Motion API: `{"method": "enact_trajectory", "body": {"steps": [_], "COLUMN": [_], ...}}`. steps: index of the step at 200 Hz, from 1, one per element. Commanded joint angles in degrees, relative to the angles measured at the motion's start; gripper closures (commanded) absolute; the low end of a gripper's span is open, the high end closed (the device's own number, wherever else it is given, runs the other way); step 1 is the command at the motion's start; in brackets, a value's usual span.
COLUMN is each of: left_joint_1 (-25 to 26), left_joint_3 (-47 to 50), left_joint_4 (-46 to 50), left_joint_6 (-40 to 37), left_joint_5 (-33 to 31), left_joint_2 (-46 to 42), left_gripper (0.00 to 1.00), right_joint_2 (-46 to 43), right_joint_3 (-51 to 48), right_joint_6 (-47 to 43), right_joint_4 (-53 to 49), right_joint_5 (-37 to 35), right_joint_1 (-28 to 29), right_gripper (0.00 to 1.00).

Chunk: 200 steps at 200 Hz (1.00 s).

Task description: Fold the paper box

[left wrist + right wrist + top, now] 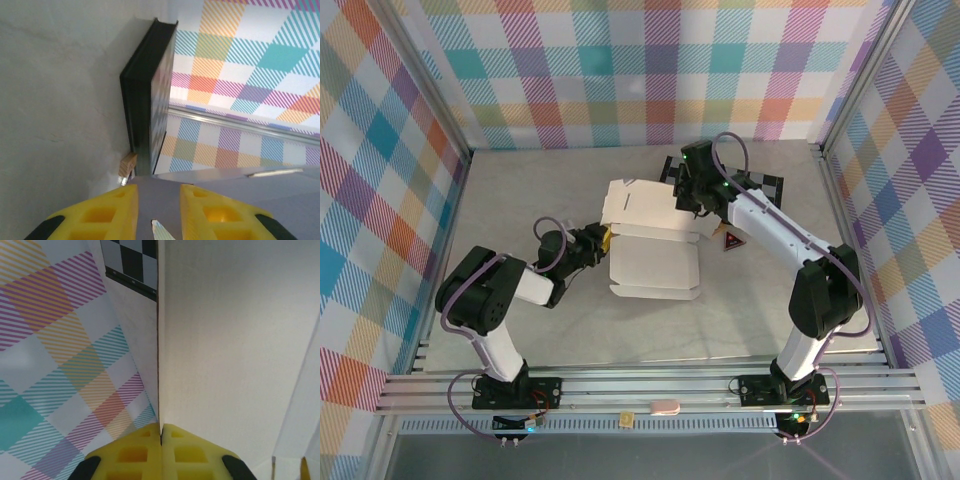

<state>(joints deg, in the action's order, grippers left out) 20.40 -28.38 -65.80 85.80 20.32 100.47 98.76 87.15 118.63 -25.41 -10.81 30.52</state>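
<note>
Though vague overhead, right gripper (161, 427) pinching box (235, 340).

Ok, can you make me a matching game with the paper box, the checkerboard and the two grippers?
Things:
1 paper box
2 checkerboard
3 left gripper
4 right gripper

Descriptions:
A yellow fingers apart, at the box's left edge
B pale cardboard, partly folded
C pinched shut on a thin box panel
D dark and light squares

Pairs: 1-B, 2-D, 3-A, 4-C
</note>
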Motion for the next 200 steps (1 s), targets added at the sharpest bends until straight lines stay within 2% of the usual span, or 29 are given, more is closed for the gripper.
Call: {"method": "enact_trajectory", "body": {"steps": [1,61,102,138,200], "left_joint_1": [1.7,3.8,5.5,5.6,4.5], "left_joint_3": [-1.6,-4.6,-9.9,-10.9,-11.6], "left_joint_4": [2.5,16.1,27.9,36.1,64.7], "left_joint_6": [-2.8,-11.6,-18.7,-22.6,-34.6], "left_joint_5": [-0.6,-1.8,-1.7,-3.7,-6.0], "left_joint_2": [-2.3,-8.2,-9.3,-11.2,-23.7], "left_gripper": [0.72,0.68,0.64,0.63,0.53], "right_joint_2": [0.6,0.5,0.9,0.8,-1.0], "right_joint_3": [1.0,0.2,0.2,-0.1,-5.0], "right_joint_6": [6.1,6.2,5.9,4.9,-4.0], "right_joint_4": [0.5,1.1,1.5,1.8,5.8], "right_joint_5": [0.5,0.8,1.8,2.1,0.3], "right_joint_1": [0.1,0.1,0.1,0.1,1.3], "right_gripper": [1.0,1.0,1.0,1.0,1.0]}}
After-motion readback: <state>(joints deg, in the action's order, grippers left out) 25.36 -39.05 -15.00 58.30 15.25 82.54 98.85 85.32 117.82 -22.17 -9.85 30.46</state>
